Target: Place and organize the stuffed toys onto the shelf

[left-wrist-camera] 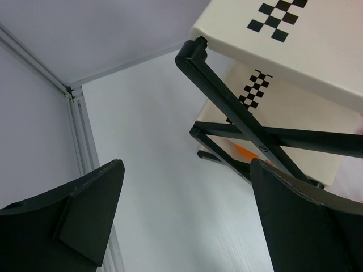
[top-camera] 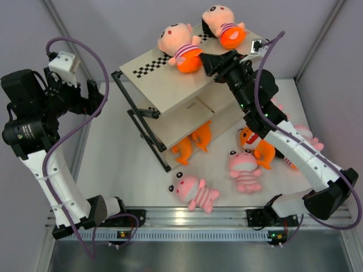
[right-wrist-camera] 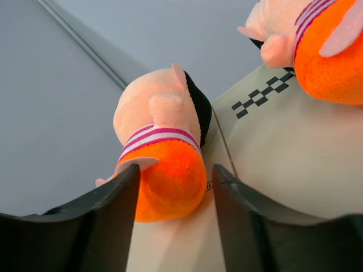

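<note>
The shelf (top-camera: 164, 85) stands tilted at the table's back, beige boards on a black frame. Two black-haired dolls lie on its top board: one at the left (top-camera: 181, 48), one at the far right corner (top-camera: 224, 25). My right gripper (top-camera: 207, 59) is open just right of the left doll. In the right wrist view my gripper (right-wrist-camera: 177, 168) straddles that doll's orange bottom (right-wrist-camera: 167, 181); the other doll (right-wrist-camera: 323, 51) is at upper right. My left gripper (top-camera: 93, 97) is open and empty, left of the shelf; the left wrist view (left-wrist-camera: 187, 164) shows bare table between its fingers.
On the table in front of the shelf lie two pink striped animals (top-camera: 195, 192) (top-camera: 245, 170) and an orange creature (top-camera: 258, 144). Two more orange toys lie on the shelf's bottom board. A pink toy (top-camera: 303, 136) sits partly behind my right arm. Walls enclose the table.
</note>
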Robot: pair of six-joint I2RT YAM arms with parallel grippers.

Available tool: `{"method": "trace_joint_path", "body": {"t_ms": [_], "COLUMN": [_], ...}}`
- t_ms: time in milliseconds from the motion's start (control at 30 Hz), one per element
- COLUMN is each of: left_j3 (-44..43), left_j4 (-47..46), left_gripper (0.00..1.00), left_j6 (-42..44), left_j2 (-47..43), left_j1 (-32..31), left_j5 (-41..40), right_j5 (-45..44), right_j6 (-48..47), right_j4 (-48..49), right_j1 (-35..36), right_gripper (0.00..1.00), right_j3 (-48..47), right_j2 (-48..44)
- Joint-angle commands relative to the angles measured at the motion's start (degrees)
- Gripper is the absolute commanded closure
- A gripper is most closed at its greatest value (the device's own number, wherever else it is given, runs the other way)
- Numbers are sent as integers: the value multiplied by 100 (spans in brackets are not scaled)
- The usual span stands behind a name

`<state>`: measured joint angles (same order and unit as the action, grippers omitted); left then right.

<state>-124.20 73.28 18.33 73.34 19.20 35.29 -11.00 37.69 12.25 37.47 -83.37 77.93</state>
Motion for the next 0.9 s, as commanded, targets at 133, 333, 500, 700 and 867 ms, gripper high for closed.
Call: {"method": "trace_joint_path", "body": {"t_ms": [133,333,500,700,867], "left_j3": [115,221,344,485,546], "left_j4": [-244,-235,-244,-235,-226], "left_gripper": [2,2,2,2,2], "left_j6": [162,189,233,294,347], "left_j2": [-127,-109,-136,-145,-180], "left_j1": [13,13,13,13,13], "left_j5": [40,75,48,22,-22], "right_j5": [47,-43,826,1867,644], "right_j6": [-1193,-1318,-826,-499,-737], "right_j4": [-1747,-3228,-3809,-3809,-3669], "right_j1": [-47,-1020,-3532,-6742,-7236], "right_gripper": [23,13,12,16,16], "right_j3": [-697,-286,1400,3028,3642], "right_j2": [-848,-1814,-2449,-2362,-2677]}}
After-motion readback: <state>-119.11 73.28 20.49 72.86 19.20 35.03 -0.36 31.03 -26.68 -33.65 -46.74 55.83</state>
